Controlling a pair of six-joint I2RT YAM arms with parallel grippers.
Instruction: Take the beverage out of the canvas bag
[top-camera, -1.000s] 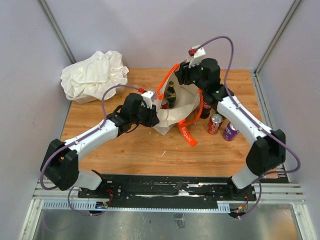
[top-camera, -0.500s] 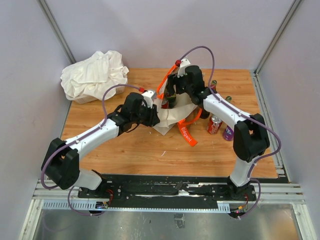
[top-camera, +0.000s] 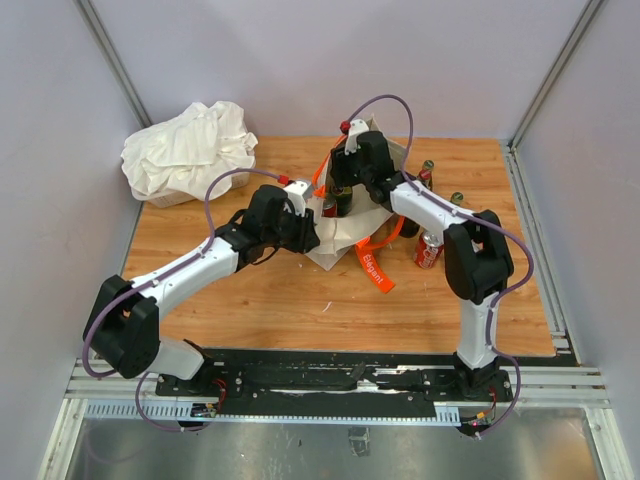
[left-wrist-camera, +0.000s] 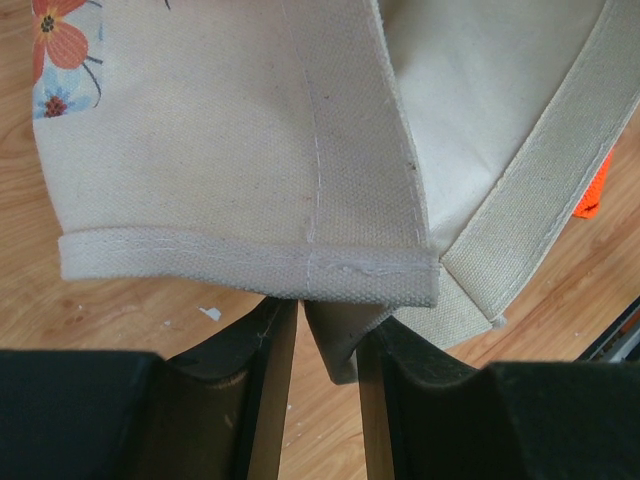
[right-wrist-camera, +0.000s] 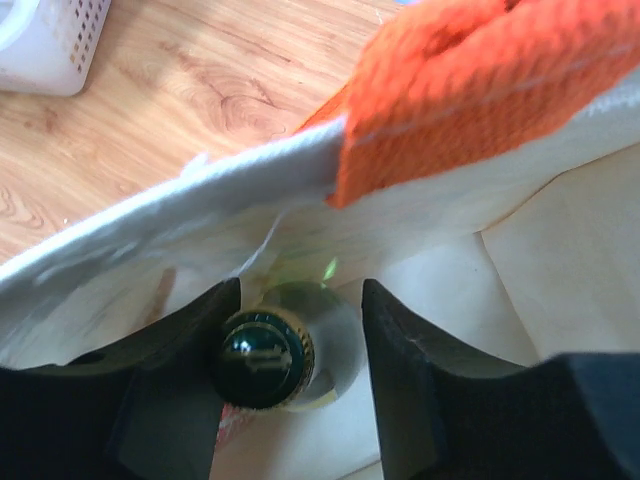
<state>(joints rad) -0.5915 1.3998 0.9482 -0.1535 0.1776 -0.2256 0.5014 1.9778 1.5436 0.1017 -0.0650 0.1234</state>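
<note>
Both arms reach to the boxy cream canvas bag with orange straps (top-camera: 345, 238), which stands slightly toward 12 o'clock from the middle of the wooden surface (top-camera: 300, 300). The left fingers (left-wrist-camera: 278, 345) are almost closed and pinch a fold of its canvas at the 9 o'clock side. The right fingers (right-wrist-camera: 385, 320) stand partly open on both sides of the dark green glass bottle (right-wrist-camera: 262, 358), which is upright inside the bag. There is a gap between the bottle and one finger.

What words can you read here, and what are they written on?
White letters on the orange strap: "Elegant".
Label on the red can: blurred, unreadable.
Nothing readable on the green bottle.
No words on the canvas bag, only a flower print.
</note>
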